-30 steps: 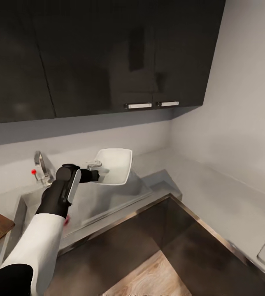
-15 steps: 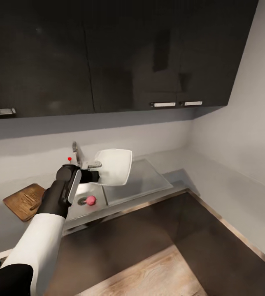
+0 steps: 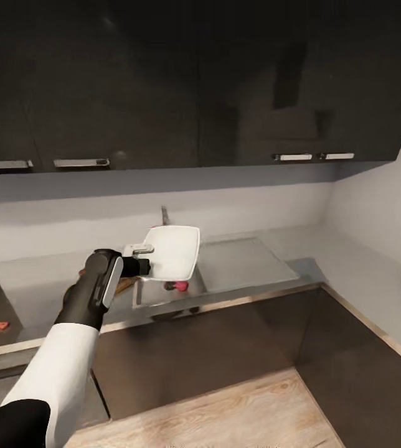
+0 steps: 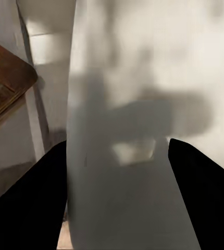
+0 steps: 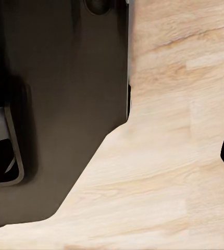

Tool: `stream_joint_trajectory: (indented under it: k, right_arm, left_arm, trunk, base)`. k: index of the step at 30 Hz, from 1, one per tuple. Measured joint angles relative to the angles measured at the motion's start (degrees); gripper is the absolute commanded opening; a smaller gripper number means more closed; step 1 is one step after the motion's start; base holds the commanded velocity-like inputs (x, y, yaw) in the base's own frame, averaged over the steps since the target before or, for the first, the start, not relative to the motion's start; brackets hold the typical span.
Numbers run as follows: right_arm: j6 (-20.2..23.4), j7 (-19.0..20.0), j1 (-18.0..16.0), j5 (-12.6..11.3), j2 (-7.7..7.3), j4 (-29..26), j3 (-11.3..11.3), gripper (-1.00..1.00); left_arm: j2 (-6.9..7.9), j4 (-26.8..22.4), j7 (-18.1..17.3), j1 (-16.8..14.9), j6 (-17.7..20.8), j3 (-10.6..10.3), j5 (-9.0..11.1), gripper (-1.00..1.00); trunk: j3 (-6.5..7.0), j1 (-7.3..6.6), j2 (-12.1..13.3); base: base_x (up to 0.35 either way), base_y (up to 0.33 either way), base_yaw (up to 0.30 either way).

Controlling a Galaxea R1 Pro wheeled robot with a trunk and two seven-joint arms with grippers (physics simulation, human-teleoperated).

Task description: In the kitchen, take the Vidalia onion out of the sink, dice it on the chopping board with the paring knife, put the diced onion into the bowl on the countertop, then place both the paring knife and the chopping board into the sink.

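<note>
The left gripper (image 3: 143,258) holds the bowl (image 3: 174,251) by its rim at frame centre, tilted above the sink (image 3: 225,267) — the onion (image 3: 178,286) peeks out just below it. The board (image 4: 5,83) lies left of the sink. Right gripper's state: cannot tell.

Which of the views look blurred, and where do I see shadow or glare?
Head view: mostly sharp; soft reflections on the glossy upper cabinets. Left wrist view: the bowl is very near and blurred, with a dark shadow across it. Right wrist view: wooden floor evenly lit, without glare.
</note>
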Motion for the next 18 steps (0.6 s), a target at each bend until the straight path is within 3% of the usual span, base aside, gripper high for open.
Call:
stream_joint_trajectory:
  k: [9,18]
  right_arm:
    - [0.0,0.0,0.0,0.0,0.00,0.0,0.0,1.00]
    - [0.0,0.0,0.0,0.0,0.00,0.0,0.0,1.00]
  left_arm:
    - [0.00,0.0,0.0,0.0,0.0,0.0,0.0,-1.00]
    - [-0.01,0.0,0.0,0.0,0.0,0.1,0.0,-1.00]
  trunk:
    - [0.00,-0.01,0.0]
    - [0.00,-0.03,0.0]
  base:
    - [-0.188,0.268,0.296]
    - [0.015,0.319,0.296]
